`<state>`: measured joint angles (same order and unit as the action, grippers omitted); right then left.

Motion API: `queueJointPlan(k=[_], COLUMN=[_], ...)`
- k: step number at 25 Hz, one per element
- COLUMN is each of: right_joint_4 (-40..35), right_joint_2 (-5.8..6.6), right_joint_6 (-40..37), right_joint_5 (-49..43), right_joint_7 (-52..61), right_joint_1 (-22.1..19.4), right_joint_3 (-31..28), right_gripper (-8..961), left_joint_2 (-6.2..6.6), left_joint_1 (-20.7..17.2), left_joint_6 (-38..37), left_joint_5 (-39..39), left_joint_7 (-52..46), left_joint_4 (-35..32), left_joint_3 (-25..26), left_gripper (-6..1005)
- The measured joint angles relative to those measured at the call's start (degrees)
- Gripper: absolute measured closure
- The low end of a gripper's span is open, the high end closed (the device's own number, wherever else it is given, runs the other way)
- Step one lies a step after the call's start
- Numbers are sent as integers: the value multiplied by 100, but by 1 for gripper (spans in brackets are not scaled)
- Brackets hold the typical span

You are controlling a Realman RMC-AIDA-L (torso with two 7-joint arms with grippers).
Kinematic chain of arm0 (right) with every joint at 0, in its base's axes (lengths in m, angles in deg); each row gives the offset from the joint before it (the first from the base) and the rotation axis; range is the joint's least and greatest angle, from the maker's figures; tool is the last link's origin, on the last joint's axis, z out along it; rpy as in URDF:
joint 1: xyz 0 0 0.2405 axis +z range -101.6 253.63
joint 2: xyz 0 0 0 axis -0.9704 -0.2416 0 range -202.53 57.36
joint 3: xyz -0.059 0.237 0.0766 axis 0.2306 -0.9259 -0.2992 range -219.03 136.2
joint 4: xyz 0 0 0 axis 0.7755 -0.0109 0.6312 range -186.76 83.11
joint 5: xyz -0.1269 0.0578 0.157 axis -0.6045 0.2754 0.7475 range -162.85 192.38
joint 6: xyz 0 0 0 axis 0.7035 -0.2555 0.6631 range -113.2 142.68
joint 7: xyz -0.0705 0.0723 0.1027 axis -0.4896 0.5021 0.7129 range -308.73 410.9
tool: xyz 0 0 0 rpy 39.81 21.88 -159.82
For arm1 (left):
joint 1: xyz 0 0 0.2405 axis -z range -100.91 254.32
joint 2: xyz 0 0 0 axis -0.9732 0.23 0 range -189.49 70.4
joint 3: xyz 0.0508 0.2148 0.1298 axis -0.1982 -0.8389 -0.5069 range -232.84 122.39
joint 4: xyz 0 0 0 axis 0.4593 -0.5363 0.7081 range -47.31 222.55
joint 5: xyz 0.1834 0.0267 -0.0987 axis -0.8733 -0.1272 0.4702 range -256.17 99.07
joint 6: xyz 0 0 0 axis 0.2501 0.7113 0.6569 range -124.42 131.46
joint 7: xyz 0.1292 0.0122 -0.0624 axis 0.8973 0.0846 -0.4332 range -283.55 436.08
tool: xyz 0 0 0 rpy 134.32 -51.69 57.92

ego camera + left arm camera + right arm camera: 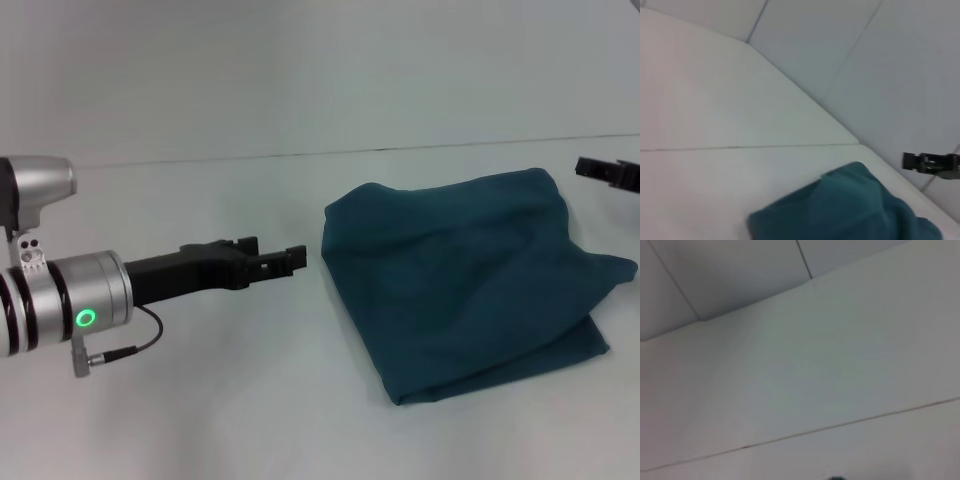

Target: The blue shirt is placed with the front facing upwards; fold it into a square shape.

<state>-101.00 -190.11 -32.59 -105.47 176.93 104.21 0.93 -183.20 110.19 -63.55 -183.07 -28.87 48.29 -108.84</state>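
Head view gave you the blue shirt [468, 290] already folded into a rough, four-sided bundle on the white table [250, 400]; it lay toward 3 o'clock from the middle of the scene, its near corner pointing toward 7 o'clock; no lettering or neck label showed, only plain teal cloth with soft creases; one flap stuck out past the bundle's edge at 3 o'clock, and a lower layer showed beneath the top one along the near side.

Left gripper [285, 260] hung at 9 o'clock of the shirt, reaching in level from your left; its tips stood just beside the shirt's left edge, apart from the cloth; the dark fingers [290, 253] were apart with nothing between them, though whether they were fully open you could not tell from this angle; a green ring light [87, 319] glowed on the silver wrist, with a thin cable [130, 345] looping below it.

Right gripper [605, 172] showed only as a dark tip at the frame edge, about 2 o'clock of the shirt, clear of the cloth; its finger spacing was not readable.

Left wrist view showed you the shirt's [850, 210] far corner on the table and the right gripper [930, 164] beyond it, off the cloth.

Right wrist view gave you bare table and wall [740, 280] only.
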Motion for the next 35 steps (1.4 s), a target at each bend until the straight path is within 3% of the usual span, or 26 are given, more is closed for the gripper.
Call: queueJointPlan(k=[1,7,13,17,23,26,35], right_joint_4=[0,-320,-484,-494,-518,-518,-518], right_joint_2=[17,77,101,187,290,316,372], right_joint_6=[-88,-1085,-2430,-2931,-3169,-3175,-3178], right_joint_5=[2,37,606,954,953,951,950], right_joint_7=[-13,-181,-784,-984,-892,-901,-978], right_joint_1=[-15,-160,-338,-473,-494,-489,-494], right_joint_3=[-11,-360,-1048,-1306,-1357,-1356,-1361], right_gripper=[361,365,361,289,180,24,27], left_joint_2=[0,-16,-23,-26,-32,-35,-53], left_joint_1=[0,26,190,379,570,670,838], left_joint_6=[-65,-510,-444,-250,3,146,304], left_joint_5=[-6,-51,-74,-77,-77,-78,-77], left_joint_7=[-24,-171,-447,-658,-1369,-1711,-2178], left_joint_4=[1,39,296,657,813,824,924], left_joint_3=[-7,-168,-696,-837,-1323,-1609,-1970], left_gripper=[59,62,64,66,68,69,73])
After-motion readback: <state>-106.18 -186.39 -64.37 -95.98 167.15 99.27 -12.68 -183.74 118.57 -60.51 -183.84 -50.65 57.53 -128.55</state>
